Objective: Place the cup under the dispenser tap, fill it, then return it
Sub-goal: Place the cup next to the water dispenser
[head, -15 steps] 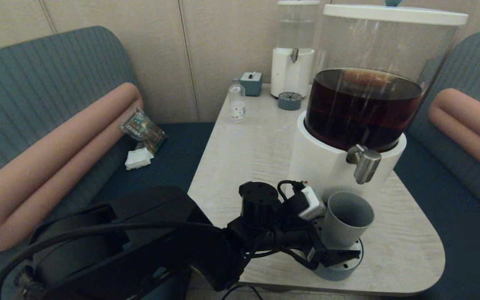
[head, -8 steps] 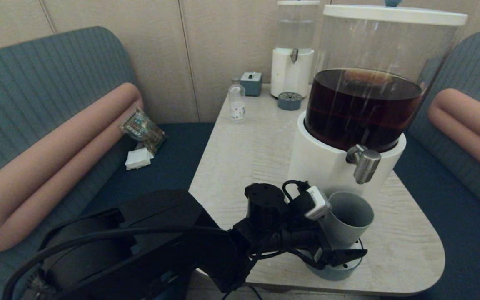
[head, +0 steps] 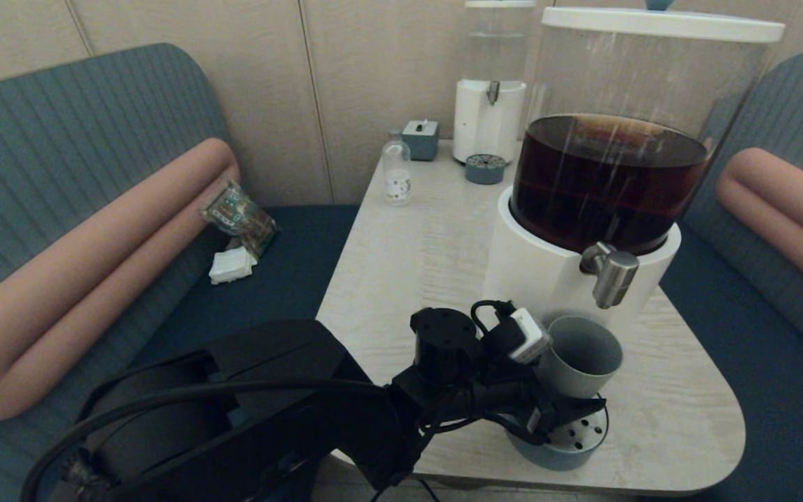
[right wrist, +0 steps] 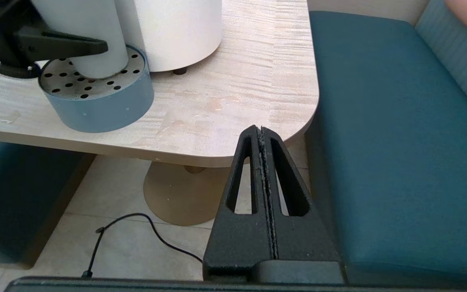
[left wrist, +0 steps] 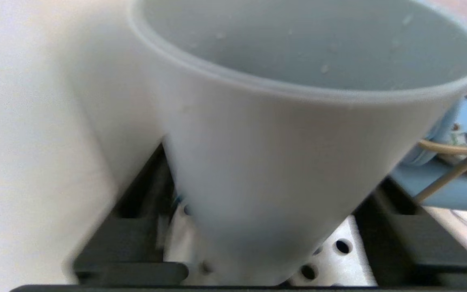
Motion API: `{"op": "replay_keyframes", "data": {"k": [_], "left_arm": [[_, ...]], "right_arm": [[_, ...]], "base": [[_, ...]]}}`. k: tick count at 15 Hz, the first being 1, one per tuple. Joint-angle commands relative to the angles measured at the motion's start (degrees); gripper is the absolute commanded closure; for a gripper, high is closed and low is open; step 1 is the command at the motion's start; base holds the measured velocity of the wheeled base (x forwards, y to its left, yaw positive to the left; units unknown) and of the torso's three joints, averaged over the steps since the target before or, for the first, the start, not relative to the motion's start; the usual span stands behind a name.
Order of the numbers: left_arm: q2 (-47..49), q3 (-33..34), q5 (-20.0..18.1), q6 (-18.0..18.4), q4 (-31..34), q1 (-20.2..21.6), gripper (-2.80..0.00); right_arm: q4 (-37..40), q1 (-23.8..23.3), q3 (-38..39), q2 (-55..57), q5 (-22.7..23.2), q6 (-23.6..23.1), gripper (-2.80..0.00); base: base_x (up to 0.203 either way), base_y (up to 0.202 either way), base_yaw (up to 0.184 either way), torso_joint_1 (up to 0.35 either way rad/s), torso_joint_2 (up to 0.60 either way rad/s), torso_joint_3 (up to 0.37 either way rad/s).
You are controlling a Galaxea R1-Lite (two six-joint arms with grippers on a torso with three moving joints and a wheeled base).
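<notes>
1. Head view — the cup (head: 579, 358) stands on the perforated drip tray (head: 569, 439) at the near right corner of the table (head: 415, 244), just below and slightly nearer than the tap (head: 608, 274) of the big dispenser (head: 583, 279) holding dark liquid. The left gripper (head: 556, 411) reaches in from the left, its jaws clamped on the cup's lower wall. Further back: a small clear bottle (head: 396, 174), a smaller dispenser (head: 488, 104), a small blue box (head: 420, 139).
2. Left wrist view — cup (left wrist: 298, 142) fills the frame, empty, between two dark fingers (left wrist: 412, 235); its base meets the holed tray (left wrist: 339, 259).
3. Right wrist view — right gripper (right wrist: 262, 134) hangs below the table edge (right wrist: 217, 121) over the floor, jaws pressed together, holding nothing. Cup (right wrist: 91, 44) seen resting on the drip tray (right wrist: 99, 101), beside the dispenser's white base (right wrist: 172, 28).
</notes>
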Motion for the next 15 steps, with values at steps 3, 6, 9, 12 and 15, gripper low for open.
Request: {"op": "replay_keyframes", "data": {"k": [3, 6, 9, 12, 15], "left_arm": [[0.68, -0.23, -0.30, -0.24, -0.54, -0.74, 0.00], [0.16, 0.27, -0.30, -0.41, -0.62, -0.86, 0.00], [-3.03, 3.74, -0.13, -0.42, -0.69, -0.83, 0.00], [-7.37, 9.24, -0.08, -0.43, -1.29, -0.56, 0.00], [-12.08, 14.87, 0.04, -0.80, -1.46, 1.31, 0.00]], "right_arm": [[-0.04, 0.02, 0.00, -0.02, -0.02, 0.02, 0.00], [0.00, 0.02, 0.00, -0.02, -0.02, 0.02, 0.00], [0.03, 0.02, 0.00, -0.02, -0.02, 0.02, 0.00], [0.03, 0.02, 0.00, -0.02, -0.02, 0.02, 0.00], [0.03, 0.02, 0.00, -0.02, -0.02, 0.02, 0.00]], "base": [[0.000, 0.000, 0.000, 0.000, 0.00, 0.000], [0.000, 0.000, 0.000, 0.000, 0.00, 0.000], [0.000, 0.000, 0.000, 0.000, 0.00, 0.000], [0.000, 0.000, 0.000, 0.000, 0.00, 0.000], [0.000, 0.000, 0.000, 0.000, 0.00, 0.000]]}}
